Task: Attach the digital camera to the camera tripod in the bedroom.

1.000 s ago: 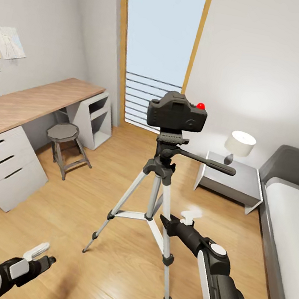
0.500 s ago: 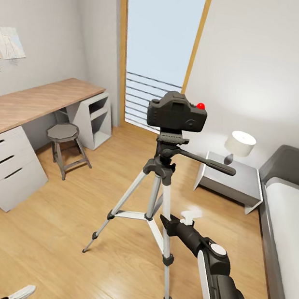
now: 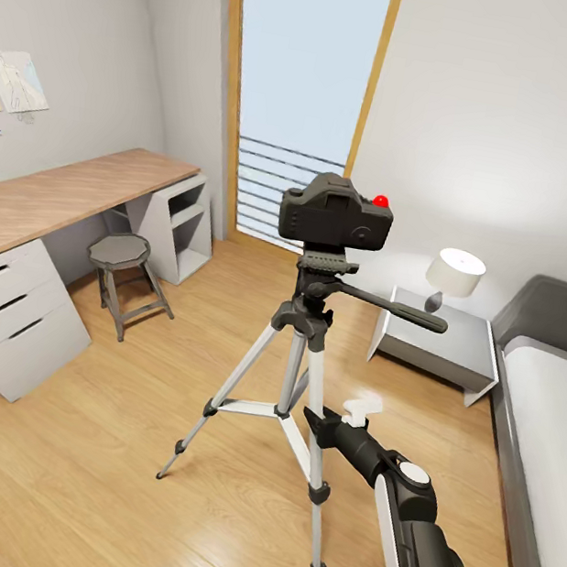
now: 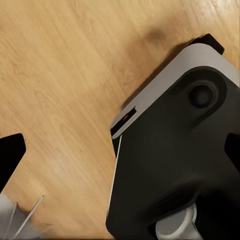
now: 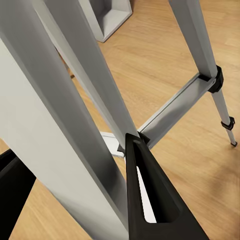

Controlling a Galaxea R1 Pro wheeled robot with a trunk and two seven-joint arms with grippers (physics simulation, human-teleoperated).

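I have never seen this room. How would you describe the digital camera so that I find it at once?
Look at the tall wood-framed window in the far wall; in front of it, in the middle of the wood floor, stands the camera tripod with slim silver legs. The digital camera sits on top of its black head. It is the chunky matte-black body with a round red button, unlike the white lamp on the nightstand.

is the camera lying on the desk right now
No, the digital camera sits on top of the camera tripod, away from the wood-topped desk.
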